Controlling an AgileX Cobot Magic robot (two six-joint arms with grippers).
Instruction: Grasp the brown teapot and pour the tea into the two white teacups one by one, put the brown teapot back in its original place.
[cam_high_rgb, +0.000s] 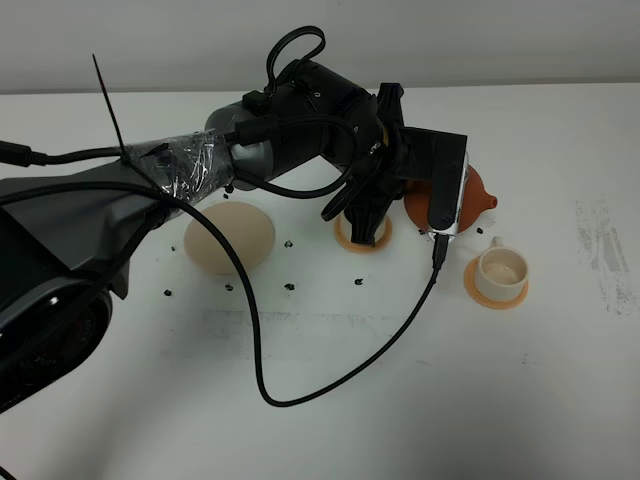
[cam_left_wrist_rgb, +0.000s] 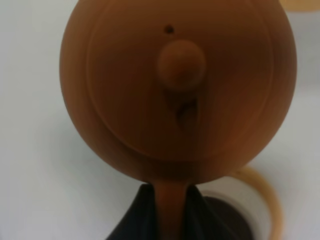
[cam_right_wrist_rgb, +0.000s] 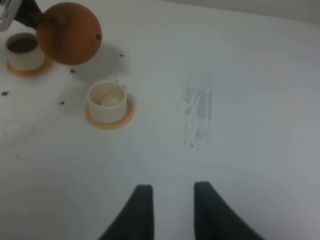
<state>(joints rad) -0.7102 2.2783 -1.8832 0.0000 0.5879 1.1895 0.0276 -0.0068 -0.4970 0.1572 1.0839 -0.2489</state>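
My left gripper is shut on the straight side handle of the brown teapot and holds it above the table, between the two white teacups. In the high view the teapot shows only partly behind the wrist, with its spout toward the right. One teacup on its orange coaster holds dark tea; it also shows in the left wrist view and is mostly hidden in the high view. The other teacup looks pale inside. The cream saucer is bare. My right gripper is open and empty.
A black cable loops across the table in front of the cups. Small dark marks dot the white table. A scuffed grey patch lies on the right side.
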